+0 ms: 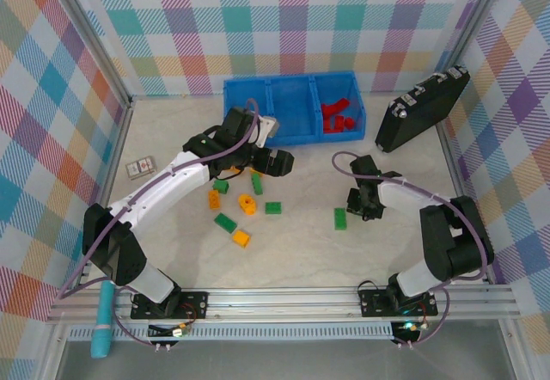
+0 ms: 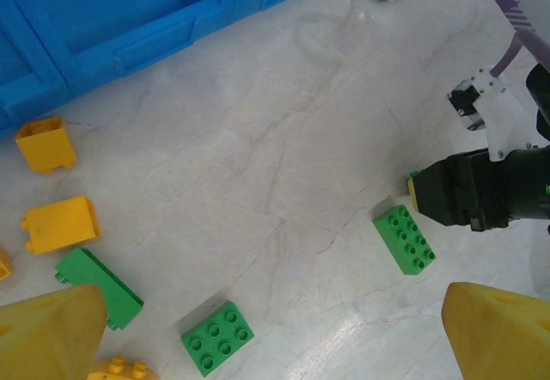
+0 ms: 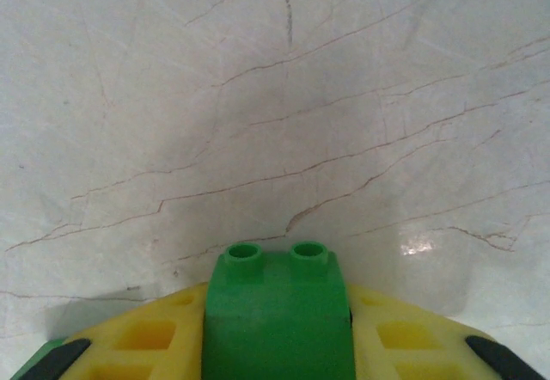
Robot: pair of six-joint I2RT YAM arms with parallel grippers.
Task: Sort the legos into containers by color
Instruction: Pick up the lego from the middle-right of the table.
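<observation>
Two yellow fingers (image 3: 129, 341) of the right hand (image 1: 362, 203) press against the sides of one green brick (image 3: 279, 320), so this hand is narrow and holding it over the tabletop (image 3: 258, 96); whether the brick touches the surface cannot be told. In the right wrist view the brick's long axis runs along the fingers, away from the camera, and the two studs at its far end show their hollow tops.

Just beside this hand, on its left, a second green brick (image 1: 340, 217) lies flat, studs up, in two rows of four. In the top view its long axis runs from the near edge toward the tray.

The left hand (image 2: 271, 311) stands wide and holds nothing, its fingers at the lower corners of the left wrist view. Under it lie loose bricks:
- a green two-by-three brick (image 2: 218, 339), studs up
- a long green brick (image 2: 99, 287), its axis set diagonally
- a yellow-orange brick (image 2: 47, 144), hollow side showing, near the tray wall
- another yellow-orange brick (image 2: 60, 223) just below it in that view

Farther out, the blue tray (image 1: 292, 83) lies along the far edge, its long axis running left to right. The red bricks (image 1: 337, 115) sit in its right compartment. A black case (image 1: 421, 109) lies at a slant just right of the tray.
</observation>
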